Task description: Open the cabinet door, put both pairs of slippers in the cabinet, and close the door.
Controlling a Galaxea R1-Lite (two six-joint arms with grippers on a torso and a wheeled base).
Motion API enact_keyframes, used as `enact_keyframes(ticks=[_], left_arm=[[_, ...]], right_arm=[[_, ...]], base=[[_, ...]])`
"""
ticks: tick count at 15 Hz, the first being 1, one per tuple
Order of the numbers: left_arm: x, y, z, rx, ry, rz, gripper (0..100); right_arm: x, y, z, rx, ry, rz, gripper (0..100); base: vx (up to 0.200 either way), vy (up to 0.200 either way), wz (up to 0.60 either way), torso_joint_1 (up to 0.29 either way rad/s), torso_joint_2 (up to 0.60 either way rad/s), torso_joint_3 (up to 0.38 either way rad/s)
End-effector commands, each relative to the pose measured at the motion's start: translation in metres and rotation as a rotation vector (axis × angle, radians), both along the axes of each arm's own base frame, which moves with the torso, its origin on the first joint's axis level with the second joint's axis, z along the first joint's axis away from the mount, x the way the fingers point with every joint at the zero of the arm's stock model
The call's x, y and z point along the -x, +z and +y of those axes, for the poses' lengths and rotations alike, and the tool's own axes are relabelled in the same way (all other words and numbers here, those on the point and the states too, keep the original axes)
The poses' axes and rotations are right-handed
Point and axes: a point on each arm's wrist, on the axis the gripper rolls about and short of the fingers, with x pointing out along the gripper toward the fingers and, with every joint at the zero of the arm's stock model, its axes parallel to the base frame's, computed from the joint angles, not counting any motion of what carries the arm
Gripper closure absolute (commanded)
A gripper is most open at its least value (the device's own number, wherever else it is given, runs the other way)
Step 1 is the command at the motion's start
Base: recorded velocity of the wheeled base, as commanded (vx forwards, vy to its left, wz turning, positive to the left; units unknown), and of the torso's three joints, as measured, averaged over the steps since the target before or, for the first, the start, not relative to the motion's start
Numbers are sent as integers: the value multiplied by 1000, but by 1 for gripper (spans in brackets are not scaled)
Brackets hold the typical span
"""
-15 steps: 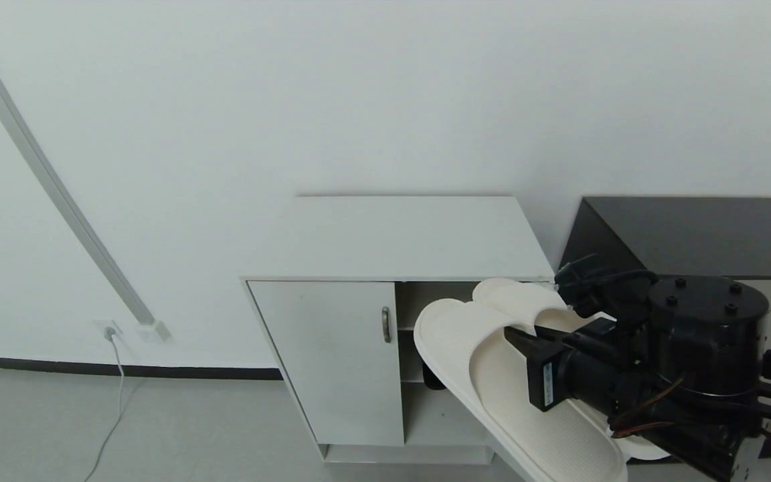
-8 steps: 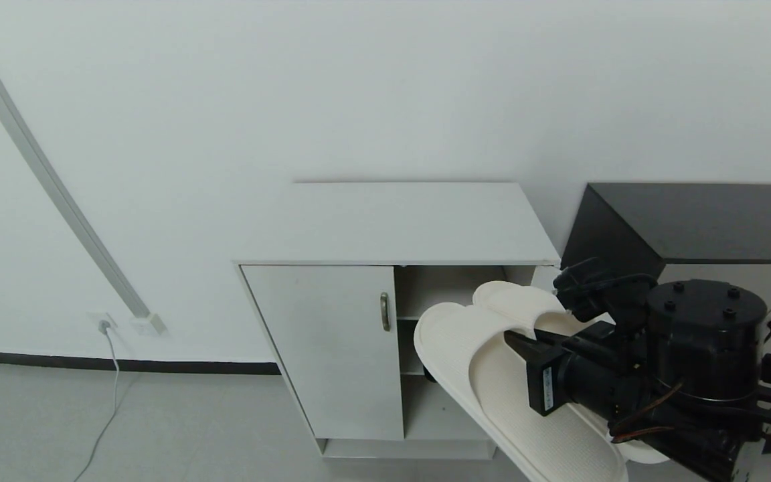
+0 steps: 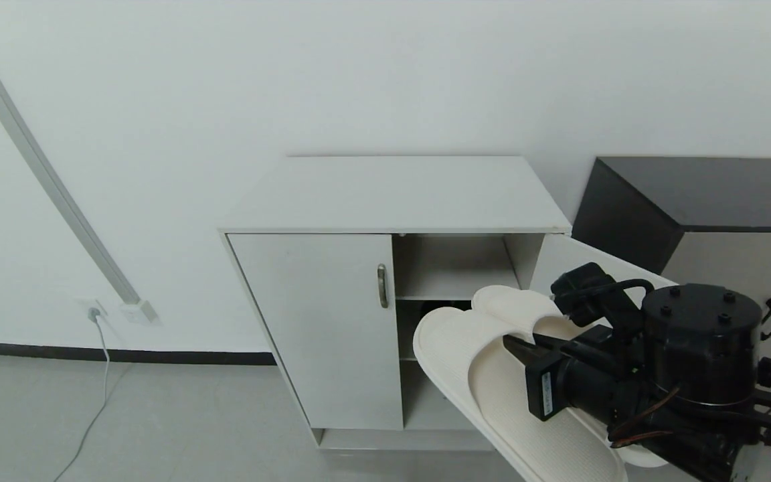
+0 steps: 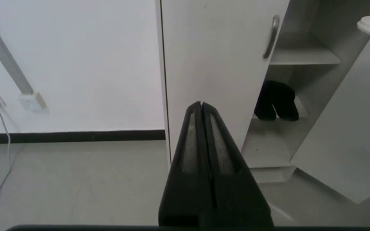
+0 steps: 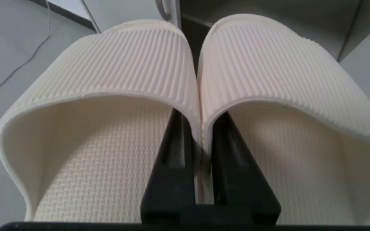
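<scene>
Nearest to us, the right end effector [image 5: 201, 138] was pinching the white slippers [image 5: 133, 83] as a pair: one finger sat inside each slipper, and the two inner side walls were squeezed together between them. The pair was held soles down, side by side, off the floor [image 3: 158, 428]. Its long axis ran straight out from the end effector, with the toes leading and tipped a little upward. That axis pointed at the open right half of the cabinet [image 3: 399, 194], so we judged the move to be a straight push forward with hardly any turn. The left end effector [image 4: 201, 128] was empty, its fingers pressed together. It faced the closed left door [image 3: 318, 321], so the right arm was the better placed of the two. Beyond the toes, the open door [image 3: 566, 261] was swung out on the cabinet's right side, beside the path of the slippers. We judged that edge to be the thing to clear. Farther in, the upper shelf [image 3: 456, 288] was bare. The dark slippers [image 4: 278, 102] already stood on the middle shelf, toward its left end. We could not tell how far the white toes were from the cabinet's front edge, though they did not look to be inside yet.
</scene>
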Motion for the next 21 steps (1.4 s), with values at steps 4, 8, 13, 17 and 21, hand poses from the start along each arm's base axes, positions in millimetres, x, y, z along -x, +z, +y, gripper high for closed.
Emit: enact_keyframes(ticks=[4, 8, 13, 17, 21], left_arm=[[0, 0, 0, 0, 0, 1, 100], [0, 0, 0, 0, 0, 1, 100], [0, 0, 0, 0, 0, 1, 100], [0, 0, 0, 0, 0, 1, 100], [0, 0, 0, 0, 0, 1, 100]], right_arm=[[-1, -1, 1, -1, 1, 0, 100], [-1, -2, 1, 2, -1, 1, 100], [-2, -3, 2, 4, 1, 4, 100], [-3, -4, 4, -3, -1, -3, 100], [-4, -6, 4, 0, -2, 1, 100]], base=[[0, 0, 0, -211, 535, 317], [0, 0, 0, -182, 505, 314], [0, 0, 0, -163, 487, 322], [0, 0, 0, -126, 470, 333], [0, 0, 0, -80, 452, 364]])
